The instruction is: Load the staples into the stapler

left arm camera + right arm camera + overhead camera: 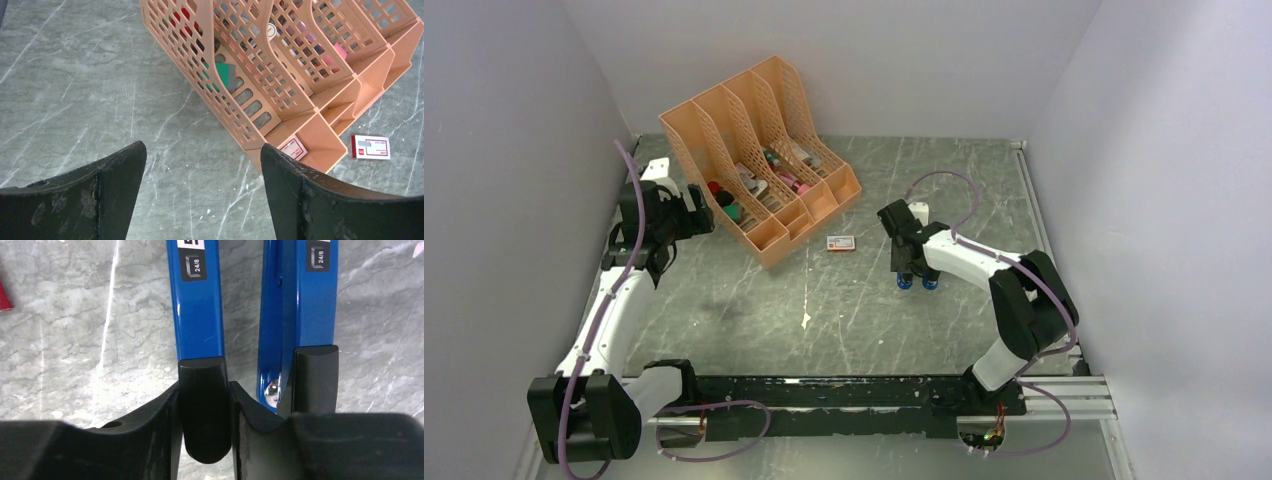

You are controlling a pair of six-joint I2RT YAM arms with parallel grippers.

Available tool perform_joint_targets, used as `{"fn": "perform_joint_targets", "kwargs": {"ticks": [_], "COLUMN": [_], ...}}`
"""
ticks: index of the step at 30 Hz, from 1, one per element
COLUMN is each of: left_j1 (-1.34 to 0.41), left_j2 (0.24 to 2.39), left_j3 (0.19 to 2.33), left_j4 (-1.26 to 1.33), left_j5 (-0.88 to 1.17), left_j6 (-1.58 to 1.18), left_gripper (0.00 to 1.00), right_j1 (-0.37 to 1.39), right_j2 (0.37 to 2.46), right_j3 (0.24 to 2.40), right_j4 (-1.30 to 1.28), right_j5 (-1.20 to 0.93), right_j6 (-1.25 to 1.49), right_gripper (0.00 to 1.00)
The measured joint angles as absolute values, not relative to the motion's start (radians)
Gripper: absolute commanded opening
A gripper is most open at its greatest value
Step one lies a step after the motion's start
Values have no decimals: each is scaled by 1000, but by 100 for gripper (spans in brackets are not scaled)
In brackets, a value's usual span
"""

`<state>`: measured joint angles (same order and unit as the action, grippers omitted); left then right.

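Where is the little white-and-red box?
Top view, middle: the box lies on the table between the peach plastic organizer and the blue stapler.

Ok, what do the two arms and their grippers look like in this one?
Both arms have white link shells with black joints and bases: the left arm, the right arm. A thin mauve cable loops along each. The left gripper has broad matte black fingers, scuffed with pale specks; the right gripper is black too, with rounded edges.
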<state>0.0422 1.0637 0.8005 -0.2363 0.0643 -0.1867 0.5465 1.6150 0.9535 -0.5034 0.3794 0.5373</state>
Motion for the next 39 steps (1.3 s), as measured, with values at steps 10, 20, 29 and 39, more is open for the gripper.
{"fn": "perform_joint_targets", "kwargs": {"ticks": [10,20,29,39], "left_j1": [42,42,42,42], "left_j2": [1043,1003,929,820], "left_j3": [804,864,878,749], "left_j4": [-239,-277,-221,-104], "left_j5": [55,99,249,400], "left_j6": [-215,-244,-239,-228], "left_gripper": [99,98,100,99], "right_j1": [545,552,658,867], "right_j2": [1538,1240,1235,1324], "right_j3": [935,839,837,838], "right_j4": [-488,-400,-356,-297], "right_j5": [328,95,-59,-67], "right_j6": [438,208,79,-16], "right_gripper": [12,0,0,3]}}
